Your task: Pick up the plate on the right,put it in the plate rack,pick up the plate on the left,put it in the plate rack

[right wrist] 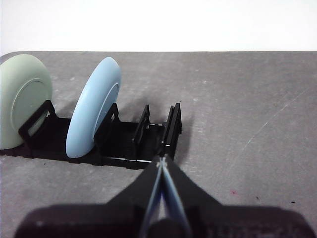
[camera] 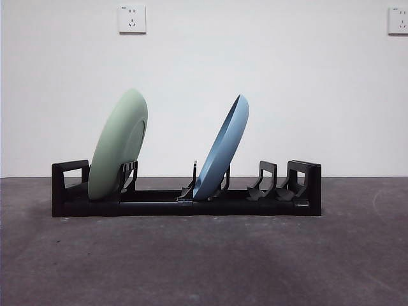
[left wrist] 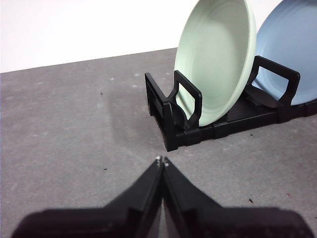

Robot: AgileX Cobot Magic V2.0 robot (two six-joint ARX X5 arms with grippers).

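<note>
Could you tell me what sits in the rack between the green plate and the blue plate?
Nothing: in the front view, the long black plastic plate rack shows only its bare base rail between the round pale green plate and the round light blue plate.

Grey table before a bare white wall

The dark grey tabletop (camera: 204, 255) is matte, scuffed and flecked with pale specks. Behind it rises the plain white wall (camera: 287, 83), evenly lit, with one white socket (camera: 132, 18) high up and another (camera: 398, 20) far along from the first.

Black wedge-shaped hand (left wrist: 162, 161), tiny silver tip screws
</note>
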